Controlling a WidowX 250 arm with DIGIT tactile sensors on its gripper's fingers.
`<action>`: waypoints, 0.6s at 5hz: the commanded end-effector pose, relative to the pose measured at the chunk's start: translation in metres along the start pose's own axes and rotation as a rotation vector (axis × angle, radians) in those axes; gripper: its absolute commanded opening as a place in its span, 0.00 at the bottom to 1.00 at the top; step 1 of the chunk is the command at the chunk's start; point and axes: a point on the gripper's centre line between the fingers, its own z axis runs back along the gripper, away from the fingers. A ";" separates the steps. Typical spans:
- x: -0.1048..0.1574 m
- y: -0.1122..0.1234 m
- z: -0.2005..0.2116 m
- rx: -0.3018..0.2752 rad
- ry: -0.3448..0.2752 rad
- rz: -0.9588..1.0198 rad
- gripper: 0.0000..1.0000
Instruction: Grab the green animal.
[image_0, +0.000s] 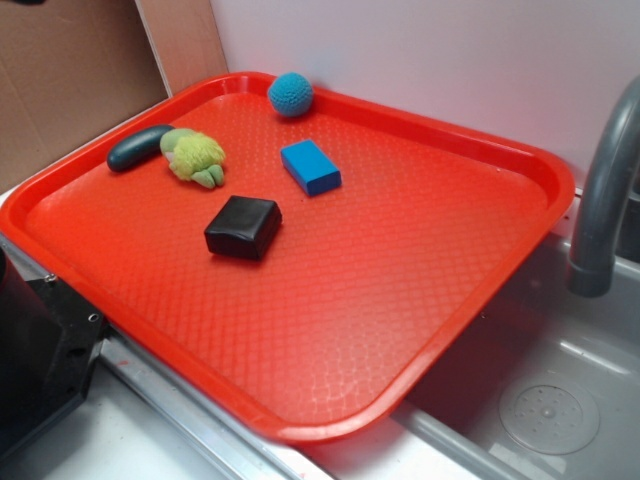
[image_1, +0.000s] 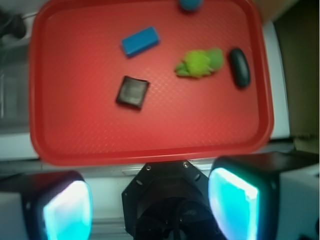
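Red tray lying over the sink; end effector, spread and empty, hovering well back from green animal, not yet risking nudging the touching dark oblong.

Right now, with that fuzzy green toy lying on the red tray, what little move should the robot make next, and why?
Probably carry the open hand forward over the tray toward the green animal. The hand hangs back beyond the tray's near edge, holding nothing. The toy lies on the far side, close beside the dark green oblong, so centring above it first seems wise.
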 end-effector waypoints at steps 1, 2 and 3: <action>0.017 0.022 -0.021 0.001 -0.047 0.369 1.00; 0.027 0.038 -0.044 -0.027 -0.134 0.614 1.00; 0.043 0.051 -0.065 -0.001 -0.197 0.856 1.00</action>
